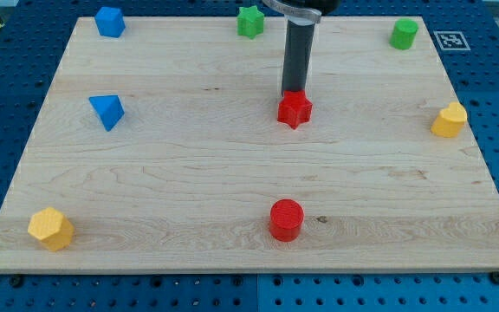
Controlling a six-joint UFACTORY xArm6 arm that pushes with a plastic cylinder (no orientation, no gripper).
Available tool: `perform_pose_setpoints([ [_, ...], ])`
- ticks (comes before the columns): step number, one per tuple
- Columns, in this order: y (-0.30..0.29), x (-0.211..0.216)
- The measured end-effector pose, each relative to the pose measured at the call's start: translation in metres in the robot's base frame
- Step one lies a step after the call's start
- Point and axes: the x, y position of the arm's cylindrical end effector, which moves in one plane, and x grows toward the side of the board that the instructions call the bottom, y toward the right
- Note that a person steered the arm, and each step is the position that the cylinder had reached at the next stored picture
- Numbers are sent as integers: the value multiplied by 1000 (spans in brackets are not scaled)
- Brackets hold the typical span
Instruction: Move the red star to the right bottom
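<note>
On the pale wooden desk (189, 173) the small red star-shaped block (294, 109) sits a little right of centre, in the upper half of the view. The dark rod that serves as the tool comes straight down from the view's top, and my tip (294, 93) stands right at the star's far edge, seemingly touching it. The tool has nothing to open or close and holds nothing; it only bears against the block.

That placement makes sense for the job. With my tip behind the star on the top side, a push would send the block toward the view's bottom; to reach the bottom right corner it would also need to bear rightward, so I would expect the contact to sit slightly to the star's upper left.

The red cylinder block (286, 219) stands almost directly below the star, well apart but in line with a straight downward push, so a diagonal route looks safer. The yellow rounded block (449, 120) rests near the right edge, above the target corner. The green cylinder block (404, 34), the green star-shaped block (250, 21), the two blue blocks and the yellow hexagonal block (51, 228) lie well away.
</note>
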Motion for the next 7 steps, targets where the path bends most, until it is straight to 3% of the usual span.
perform_pose_setpoints([
  [4,-19,51],
  [7,37,79],
])
